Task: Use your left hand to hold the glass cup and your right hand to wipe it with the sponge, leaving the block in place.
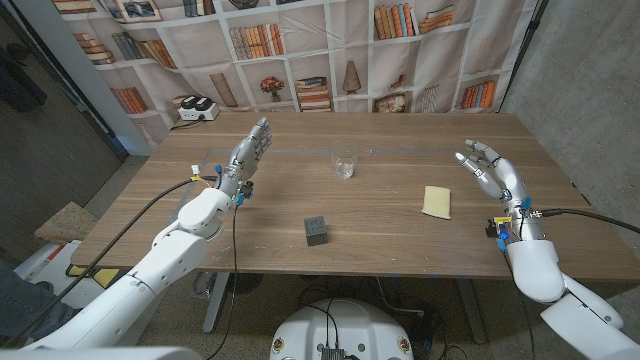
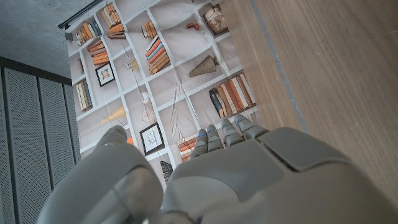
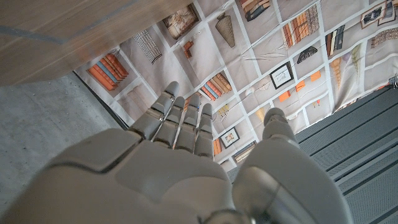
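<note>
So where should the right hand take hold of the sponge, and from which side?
Probably across its two long edges, coming down from above. The sponge lies flat on the table, so only its top and thin sides are free. The right hand is open just to its right, and nothing stands between them; the glass cup and block are well clear.

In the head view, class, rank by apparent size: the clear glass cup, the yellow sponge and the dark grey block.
1. Yellow sponge, largest.
2 and 3. Clear glass cup and dark grey block look about alike; the cup stands farther from the camera, so I won't rank them.
</note>
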